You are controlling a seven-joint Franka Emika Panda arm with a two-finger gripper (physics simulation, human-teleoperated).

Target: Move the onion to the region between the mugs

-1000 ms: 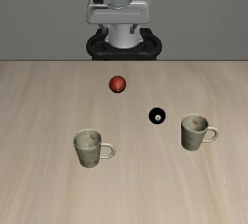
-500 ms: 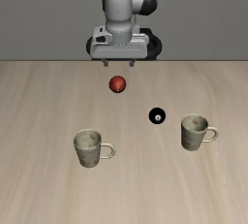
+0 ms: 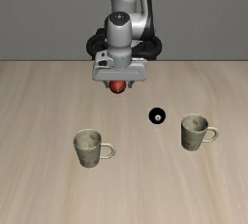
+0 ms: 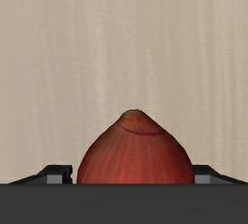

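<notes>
The end effector [image 3: 117,81] is sitting low over the red-brown, round onion with a pointed crown [image 4: 134,156]. Its two fingers are standing apart with the onion between them. In the wrist view a dark fingertip is showing on each side of the onion's widest part. No squeeze is evident, so I am judging the grip as not yet made. The onion is resting on the pale wood-grain worktop [image 3: 39,102], well apart from both mugs.

Further out, a small glossy black ball with a white spot [image 3: 157,116] is lying between the onion and the grey-green ceramic mug on the exterior view's right [image 3: 197,131]. The matching grey-green mug on the exterior view's left [image 3: 90,147] is standing well apart from the first, its handle pointing toward the gap. The target strip of worktop is lying between them.

Risks, as judged:
- The onion's skin is curving and tapering upward. Fingers closing above the widest part would be squeezing it down and out, leaving it rolling.
- One finger arriving first would be pushing the onion sideways before the other is bracing it.
- The route to the gap is running near the black ball. A low carry would be knocking the ball into the target strip or against the right-hand mug.
- A release from height would be letting the round onion roll out of the gap or into a mug
</notes>
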